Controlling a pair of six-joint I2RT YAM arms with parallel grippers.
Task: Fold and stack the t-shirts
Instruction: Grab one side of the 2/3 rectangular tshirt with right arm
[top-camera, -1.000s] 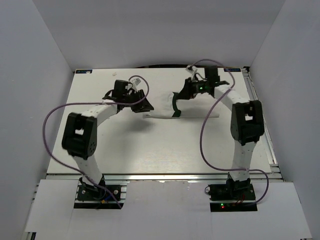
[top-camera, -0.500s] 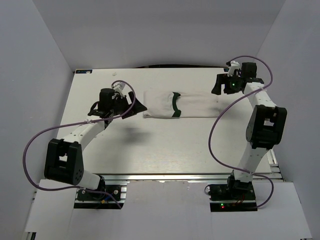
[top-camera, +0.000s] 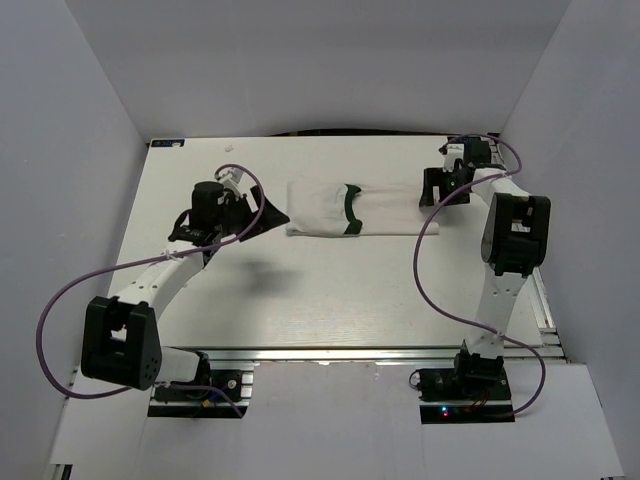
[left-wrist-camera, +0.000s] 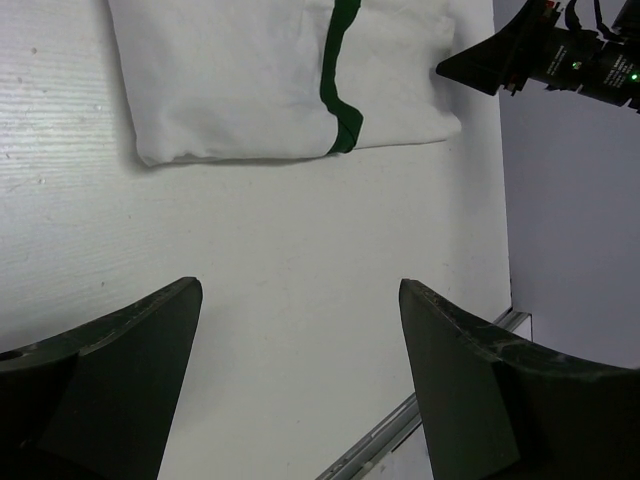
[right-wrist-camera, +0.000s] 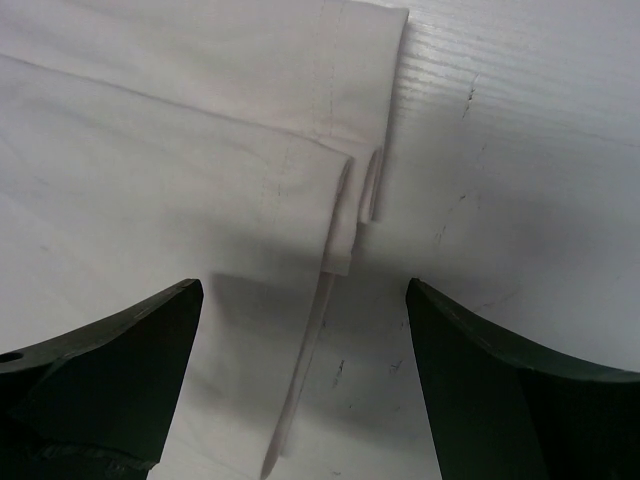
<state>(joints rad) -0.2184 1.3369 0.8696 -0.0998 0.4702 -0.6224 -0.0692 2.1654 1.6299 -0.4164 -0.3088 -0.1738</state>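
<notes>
One t-shirt (top-camera: 330, 208) lies flat on the far middle of the table, folded into a long white strip with its dark green collar band (top-camera: 351, 207) across it. My left gripper (top-camera: 270, 215) is open just off the strip's left end, touching nothing. In the left wrist view the t-shirt (left-wrist-camera: 240, 80) lies beyond the open left gripper (left-wrist-camera: 300, 295), bare table between the jaws. My right gripper (top-camera: 430, 192) is open at the strip's right end. The right wrist view shows the layered hem edges of the t-shirt (right-wrist-camera: 200, 150) under the open right gripper (right-wrist-camera: 300, 295), apart from both fingers.
An aluminium rail (top-camera: 330, 352) runs along the table's near edge and another (top-camera: 522, 230) along the right side. White walls close in the left, right and back. Purple cables (top-camera: 420, 270) loop from both arms over the table.
A second ago both grippers were partly closed and empty, and the t-shirt already lay flat on the table. The grippers opened wider; the shirt still lies flat as a strip. The arms drew apart, then the right came back to its end.
</notes>
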